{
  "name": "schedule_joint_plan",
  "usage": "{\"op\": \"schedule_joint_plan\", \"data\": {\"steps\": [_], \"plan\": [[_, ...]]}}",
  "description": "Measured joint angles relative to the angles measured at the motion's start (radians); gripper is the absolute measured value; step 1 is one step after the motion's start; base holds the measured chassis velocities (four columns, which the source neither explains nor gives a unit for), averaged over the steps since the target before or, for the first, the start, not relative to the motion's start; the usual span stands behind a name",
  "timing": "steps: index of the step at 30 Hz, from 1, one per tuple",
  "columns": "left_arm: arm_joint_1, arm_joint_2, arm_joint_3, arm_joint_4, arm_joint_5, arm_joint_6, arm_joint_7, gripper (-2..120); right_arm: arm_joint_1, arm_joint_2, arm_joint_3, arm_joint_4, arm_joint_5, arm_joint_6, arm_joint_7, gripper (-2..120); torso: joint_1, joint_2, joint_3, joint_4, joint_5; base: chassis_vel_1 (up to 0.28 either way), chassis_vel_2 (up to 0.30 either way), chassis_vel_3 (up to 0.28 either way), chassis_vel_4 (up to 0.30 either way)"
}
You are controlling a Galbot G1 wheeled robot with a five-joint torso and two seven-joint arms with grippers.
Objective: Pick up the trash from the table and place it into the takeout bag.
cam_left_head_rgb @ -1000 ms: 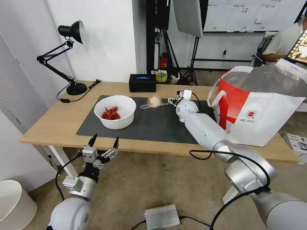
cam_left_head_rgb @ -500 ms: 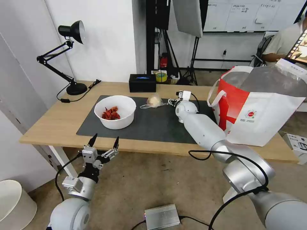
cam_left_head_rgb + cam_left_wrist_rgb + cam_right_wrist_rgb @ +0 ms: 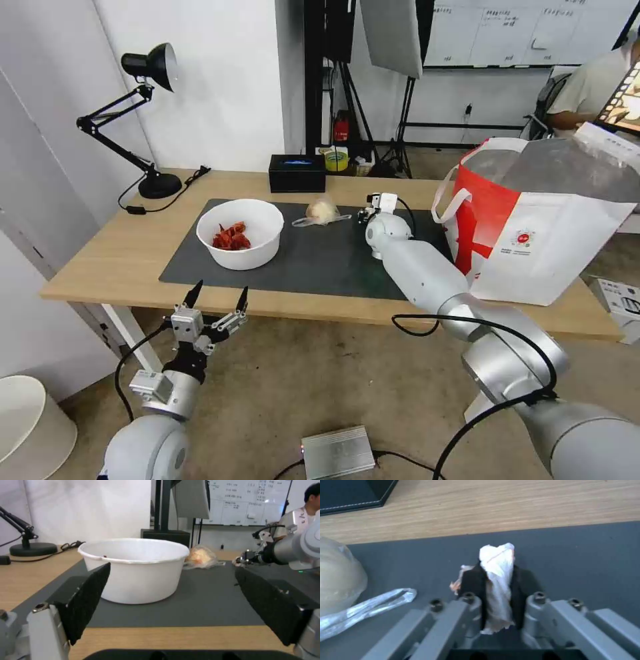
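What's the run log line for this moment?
right gripper: shut on tissue, above mat | left gripper: open, parked in front of table

No legible text — takeout bag (image 3: 533,253) logo, whiteboard (image 3: 527,30) writing both unreadable

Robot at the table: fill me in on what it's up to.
It is clearing trash into the takeout bag. The right gripper is shut on a crumpled white tissue, above the dark mat beside the clear bag with a beige lump. The left gripper hangs open just off the table's near edge, facing the white bowl of red shells. Bowl and clear bag are still on the mat.
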Motion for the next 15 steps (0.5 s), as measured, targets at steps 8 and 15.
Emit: {"op": "schedule_joint_plan", "data": {"steps": [8, 15], "plan": [[0.005, 0.002, -0.001, 0.001, -0.001, -0.001, 0.0, 100, -0.01, -0.006, 0.012, 0.007, -0.007, 0.006, -0.005, 0, 0.0, 0.0, 0.0, 0.0001, 0.0, 0.0, 0.0, 0.0, 0.0], [0.004, 0.002, -0.003, -0.002, -0.002, -0.001, 0.0, 100, -0.022, -0.022, 0.011, 0.055, -0.003, 0.011, 0.007, 0, 0.0, 0.0, 0.0, 0.0, 0.0, 0.0, 0.0, 0.0, 0.0]]}}
